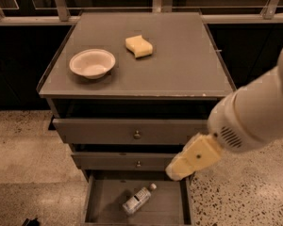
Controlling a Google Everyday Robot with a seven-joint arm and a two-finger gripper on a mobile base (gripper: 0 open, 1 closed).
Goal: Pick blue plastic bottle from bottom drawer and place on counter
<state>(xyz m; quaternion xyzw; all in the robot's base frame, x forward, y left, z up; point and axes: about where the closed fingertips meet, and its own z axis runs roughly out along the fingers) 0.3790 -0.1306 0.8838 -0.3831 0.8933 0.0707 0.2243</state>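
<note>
The blue plastic bottle point(137, 199), clear with a white cap, lies on its side on the floor of the open bottom drawer point(167, 206), cap pointing up-right. My arm reaches in from the right. My cream gripper point(179, 172) hangs over the drawer's right rear corner, above and to the right of the bottle, not touching it. The grey counter point(184, 69) tops the cabinet.
A white bowl point(92, 62) and a yellow sponge point(138, 46) sit on the counter. The top drawer point(132, 132) and middle drawer point(127, 161), each with a small knob, stand partly open. Speckled floor lies around the cabinet; a railing runs behind it.
</note>
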